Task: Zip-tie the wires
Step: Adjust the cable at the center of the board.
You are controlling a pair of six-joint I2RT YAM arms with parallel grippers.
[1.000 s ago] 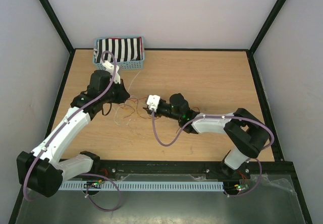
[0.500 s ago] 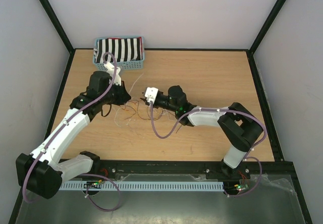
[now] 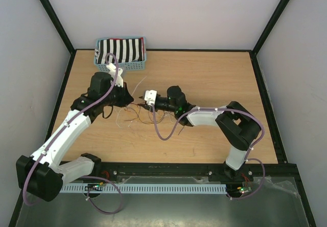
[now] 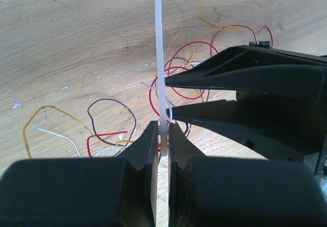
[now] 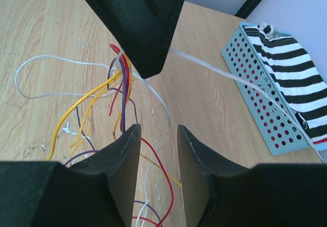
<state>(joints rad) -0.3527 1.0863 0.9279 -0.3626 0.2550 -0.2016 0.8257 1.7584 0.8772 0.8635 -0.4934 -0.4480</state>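
The wires [image 3: 137, 113] hang as a loose tangle of red, yellow, purple and white strands above the wooden table, seen also in the left wrist view [image 4: 190, 43] and the right wrist view [image 5: 120, 86]. My left gripper [image 4: 162, 127] is shut on a white zip tie [image 4: 159, 58], whose strip runs straight up out of its jaws. In the top view the left gripper [image 3: 131, 98] and right gripper [image 3: 142, 99] meet tip to tip above the wires. The right gripper [image 5: 158, 135] is open, with nothing between its fingers [image 5: 127, 153]. The zip tie [image 5: 230, 76] trails off toward the basket.
A pale blue perforated basket [image 3: 138, 62] holding a black-and-white striped cloth stands at the table's back left; it also shows in the right wrist view [image 5: 255, 63]. A purple cable [image 3: 162, 135] loops off the right arm over the table. Black frame rails border the table.
The right gripper has moved left and slightly away from me, up to the left gripper's tips. The left arm has held still, shut on the zip tie.
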